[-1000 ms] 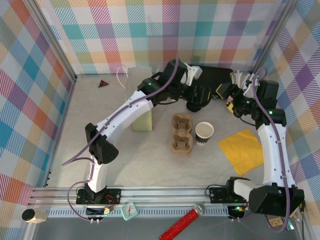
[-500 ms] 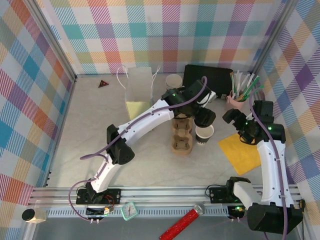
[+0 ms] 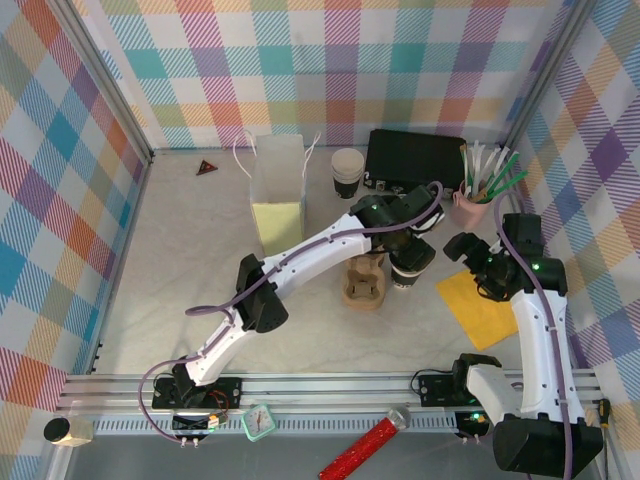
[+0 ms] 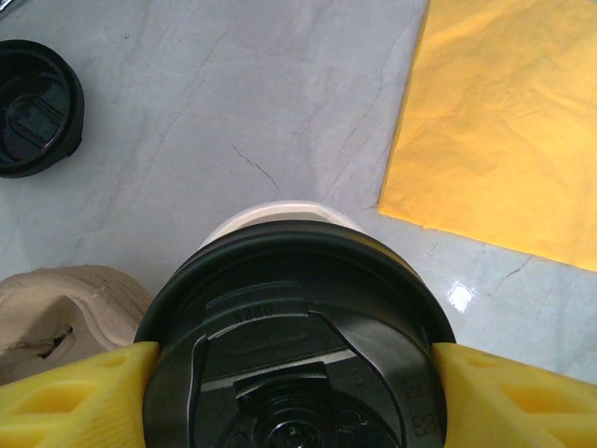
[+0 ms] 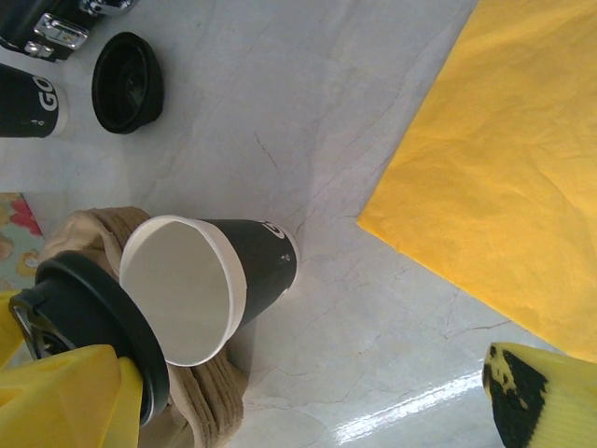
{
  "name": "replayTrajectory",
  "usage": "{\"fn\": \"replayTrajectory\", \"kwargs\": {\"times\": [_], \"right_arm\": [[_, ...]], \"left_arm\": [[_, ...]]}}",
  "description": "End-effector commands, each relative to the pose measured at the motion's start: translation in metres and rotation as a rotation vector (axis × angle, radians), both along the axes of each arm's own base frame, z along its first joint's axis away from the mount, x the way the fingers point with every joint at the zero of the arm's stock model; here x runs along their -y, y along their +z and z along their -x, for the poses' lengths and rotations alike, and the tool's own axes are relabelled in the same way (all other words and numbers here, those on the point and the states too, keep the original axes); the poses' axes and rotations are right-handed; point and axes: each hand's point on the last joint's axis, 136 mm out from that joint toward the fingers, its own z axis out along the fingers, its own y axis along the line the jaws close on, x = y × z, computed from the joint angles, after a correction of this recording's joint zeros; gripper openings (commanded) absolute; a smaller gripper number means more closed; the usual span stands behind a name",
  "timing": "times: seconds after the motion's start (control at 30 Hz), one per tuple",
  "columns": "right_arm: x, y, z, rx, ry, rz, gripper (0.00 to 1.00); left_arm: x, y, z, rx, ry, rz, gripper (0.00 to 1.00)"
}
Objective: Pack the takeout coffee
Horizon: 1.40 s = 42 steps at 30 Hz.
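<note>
We see the left tool (image 4: 297, 355) clamped on a round black lid (image 4: 280, 280), one yellow finger (image 4: 75, 401) pressed to each side of its rim. The lid carries raised moulded marks, too small for us to read.

Just under the lid and slightly ahead of this tool stands the takeout coffee cup (image 5: 252, 271), open at the top, with a dark body and a pale rim. Its rim peeks out past the lid's far edge in the left wrist view. We cannot tell whether lid and rim touch. White lettering runs down the cup's side, and we can make out only a partial "G".

Beside the left tool, on its left, sits a brown moulded-pulp cup carrier (image 4: 56, 308), close against the cup. Ahead and to the left lies a second, loose black lid (image 5: 128, 82), upside down on the pale marbled worktop (image 4: 233, 93). Near that lid stands another dark cup (image 5: 26, 98), printed with "GO" in white, the rest cut off.

The right tool (image 3: 465, 250) hangs just to the right of the left tool, its jaws wide apart and holding nothing. Below and ahead of it a creased yellow paper sheet (image 5: 504, 149) lies flat, near the takeout coffee cup but apart from it.
</note>
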Motion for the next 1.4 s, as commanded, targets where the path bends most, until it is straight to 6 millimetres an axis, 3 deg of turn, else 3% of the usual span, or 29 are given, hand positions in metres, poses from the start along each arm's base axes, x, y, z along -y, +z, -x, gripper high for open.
{"fn": "replayTrajectory", "kwargs": {"times": [0.0,0.23,0.37,0.47,0.53,0.77,1.1,1.37], "right_arm": [[-0.003,-0.005,0.004,-0.015,0.016,-0.013,0.99],[-0.006,-0.012,0.002,-0.026,0.031,-0.033,0.99],[-0.01,-0.032,-0.006,-0.061,0.045,-0.065,0.97],[-0.016,-0.043,-0.018,-0.052,0.055,-0.108,0.79],[-0.017,-0.047,-0.026,-0.037,0.046,-0.128,0.62],[-0.018,-0.061,-0.05,-0.022,0.061,-0.147,0.39],[-0.032,-0.082,-0.087,-0.034,0.132,-0.252,0.34],[-0.05,-0.1,-0.095,-0.077,0.202,-0.356,0.28]], "left_arm": [[0.002,0.001,-0.002,0.042,-0.022,-0.023,0.7],[0.004,-0.008,-0.005,0.065,-0.035,-0.051,0.7],[0.003,-0.011,-0.004,0.063,-0.046,-0.058,0.7],[0.004,-0.01,-0.003,0.059,-0.053,-0.053,0.7],[0.004,-0.011,-0.003,0.057,-0.056,-0.055,0.7],[0.004,-0.015,-0.002,0.049,-0.063,-0.063,0.7],[0.001,-0.017,0.001,0.039,-0.071,-0.075,0.7],[-0.002,-0.017,0.001,0.037,-0.071,-0.089,0.7]]}}
